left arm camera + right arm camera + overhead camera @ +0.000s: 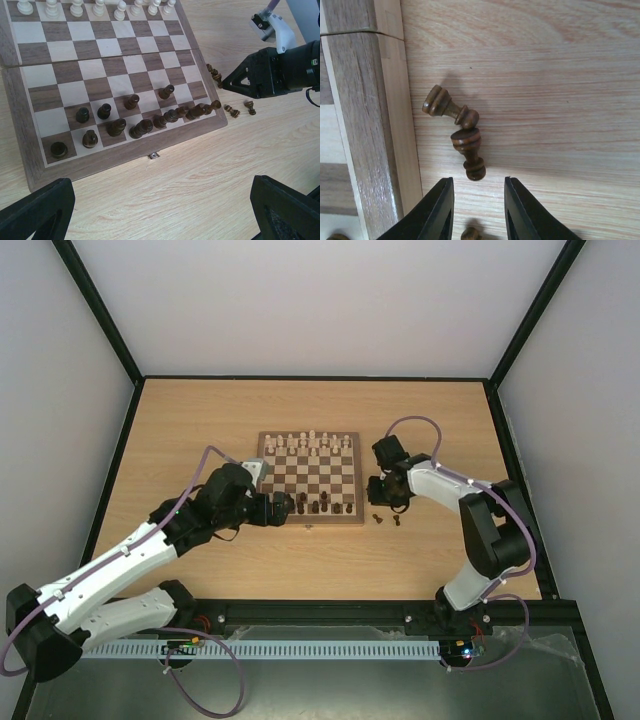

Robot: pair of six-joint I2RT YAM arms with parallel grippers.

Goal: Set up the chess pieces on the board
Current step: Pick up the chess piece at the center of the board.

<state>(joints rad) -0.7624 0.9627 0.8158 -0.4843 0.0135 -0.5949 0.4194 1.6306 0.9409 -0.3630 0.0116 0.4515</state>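
Observation:
The board (308,523) lies mid-table, and its border shows in the left wrist view (125,160). Several dark chess pieces (132,101) stand bunched on its near rows. Two more dark pieces (447,106) (470,150) lie tipped on the table just right of the board's edge (360,125). My right gripper (479,187) hovers low over them. Its jaws stand narrowly apart, with the nearer piece's head just beyond the fingertips and nothing between them. Another piece's top (470,232) shows below the jaws. My left gripper (160,200) stands wide open over bare table at the board's near edge.
Cream chessmen (310,443) line the board's far rows. Two loose dark pieces (378,519) (397,521) lie on the table off the board's near right corner. A small metal clasp (153,155) sits on the board's near edge. Black frame rails border the table.

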